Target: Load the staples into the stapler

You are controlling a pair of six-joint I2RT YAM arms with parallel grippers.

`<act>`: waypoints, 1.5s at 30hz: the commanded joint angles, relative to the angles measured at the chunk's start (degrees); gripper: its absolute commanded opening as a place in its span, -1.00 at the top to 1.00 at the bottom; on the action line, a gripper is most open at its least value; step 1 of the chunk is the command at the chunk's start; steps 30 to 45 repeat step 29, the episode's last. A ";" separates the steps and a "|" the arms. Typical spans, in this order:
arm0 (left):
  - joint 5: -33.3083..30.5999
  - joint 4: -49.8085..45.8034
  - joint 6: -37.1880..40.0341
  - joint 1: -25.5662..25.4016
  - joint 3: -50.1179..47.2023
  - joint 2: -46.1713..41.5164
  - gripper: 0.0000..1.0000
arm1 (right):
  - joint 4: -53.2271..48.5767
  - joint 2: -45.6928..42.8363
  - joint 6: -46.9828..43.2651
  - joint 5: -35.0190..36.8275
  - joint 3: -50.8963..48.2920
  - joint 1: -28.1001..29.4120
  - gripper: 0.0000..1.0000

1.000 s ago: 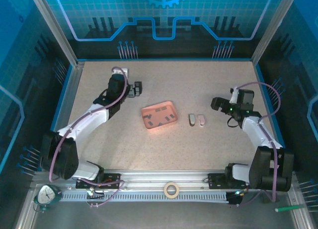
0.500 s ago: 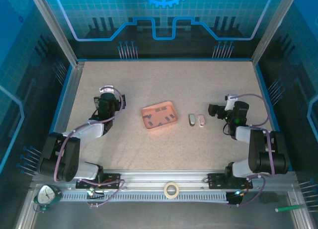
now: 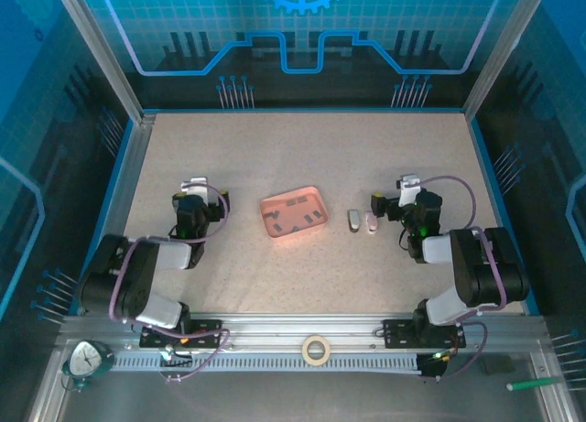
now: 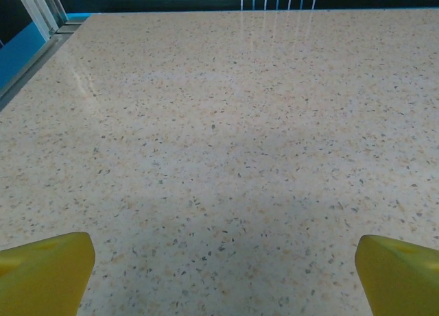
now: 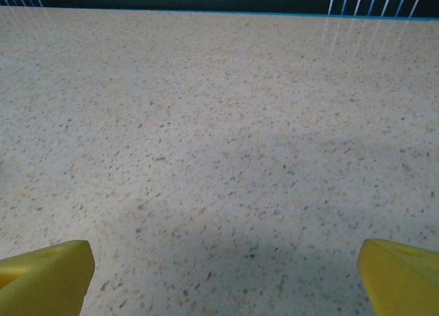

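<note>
Both sets of jaws are spread wide with nothing held: the left gripper (image 4: pixel 223 282) hangs over the bare speckled beige tabletop (image 3: pixel 302 147), well left of the shallow salmon-pink plastic tray (image 3: pixel 287 195), and the right gripper (image 5: pixel 223 282) sits low, just beside the small pale-pink mini stapler (image 3: pixel 372 221), which lies next to a small grey mini stapler (image 3: pixel 353 221). The tiny dark grey metal staple strips (image 3: pixel 295 203) lie loose in the tray, between the two arms. Likely risks: the strips are thin and flat, so the fingers could slip off one or shove the tray, and the right gripper is close enough to knock the staplers askew.
</note>
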 commanded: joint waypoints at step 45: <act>11.50 0.35 -1.35 5.23 4.38 2.18 -0.98 | -0.05 0.23 -1.68 2.55 2.56 0.92 -0.99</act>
